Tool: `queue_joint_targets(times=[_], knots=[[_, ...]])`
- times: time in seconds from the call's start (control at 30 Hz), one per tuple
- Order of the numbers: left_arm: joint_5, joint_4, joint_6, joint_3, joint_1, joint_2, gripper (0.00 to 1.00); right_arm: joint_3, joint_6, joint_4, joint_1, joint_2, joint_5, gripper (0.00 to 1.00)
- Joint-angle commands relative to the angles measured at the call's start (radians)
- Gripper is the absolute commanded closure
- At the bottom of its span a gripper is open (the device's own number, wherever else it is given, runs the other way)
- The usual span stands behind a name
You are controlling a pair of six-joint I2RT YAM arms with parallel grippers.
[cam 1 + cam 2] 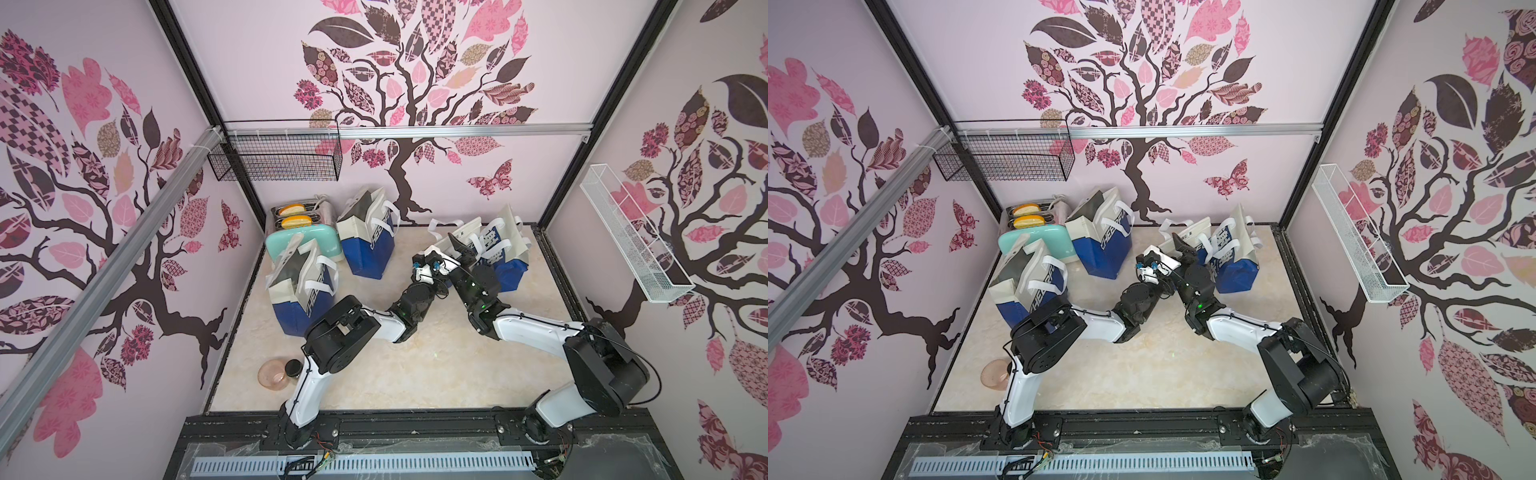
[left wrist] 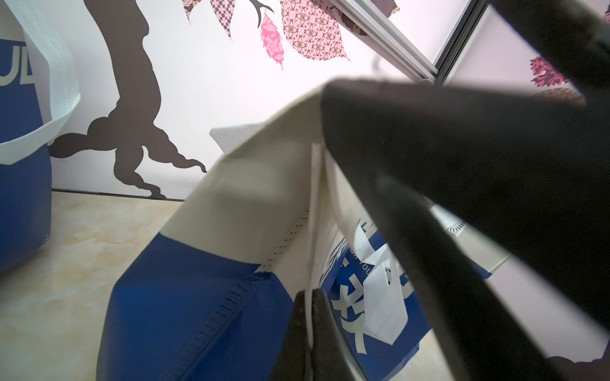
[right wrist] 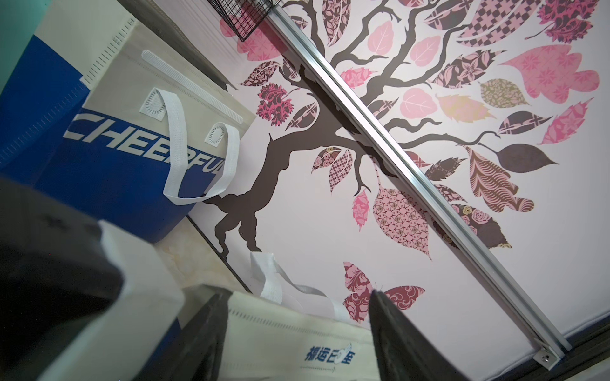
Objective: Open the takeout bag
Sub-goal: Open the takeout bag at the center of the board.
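**Two arms meet at the bag's mouth**

The left end effector (image 2: 308,298) is pinched on a white edge of the takeout bag (image 1: 458,231), standing at one o'clock on the marbled worktop (image 1: 415,365). The right end effector (image 3: 296,293), fingers (image 3: 399,333) apart, straddles its cream top panel. The rim seems to run eight to two o'clock, so parting looks crosswise. Soft non-woven cloth, blue base, white handles (image 3: 268,277). A twin bag (image 1: 509,272) stands just beside, at three o'clock.

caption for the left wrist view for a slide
Left gripper shut on a thin white edge of the blue-and-cream takeout bag.
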Motion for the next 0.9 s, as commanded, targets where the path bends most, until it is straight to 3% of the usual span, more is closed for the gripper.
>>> queue_joint_targets(times=[0.0,0.2,0.37,0.6,0.77,0.87], knots=[[-0.001,0.022,0.022,-0.007,-0.002,-0.054,1.0,0.003,0.076,-0.23,-0.005,-0.048,0.057,0.29],[-0.016,-0.001,0.036,-0.008,-0.002,-0.066,1.0,0.06,0.3,-0.58,-0.055,-0.247,-0.029,0.33],[-0.063,-0.074,0.072,-0.026,-0.002,-0.121,1.0,0.082,0.324,-0.736,-0.057,-0.329,-0.055,0.3],[-0.197,-0.2,0.148,-0.155,-0.002,-0.297,1.0,0.057,0.285,-0.734,-0.02,-0.353,-0.115,0.3],[-0.223,-0.207,0.097,-0.282,-0.002,-0.379,1.0,-0.004,0.22,-0.585,0.032,-0.291,-0.155,0.29],[-0.184,-0.123,0.107,-0.352,-0.002,-0.378,1.0,-0.018,0.222,-0.497,0.036,-0.263,-0.185,0.3]])
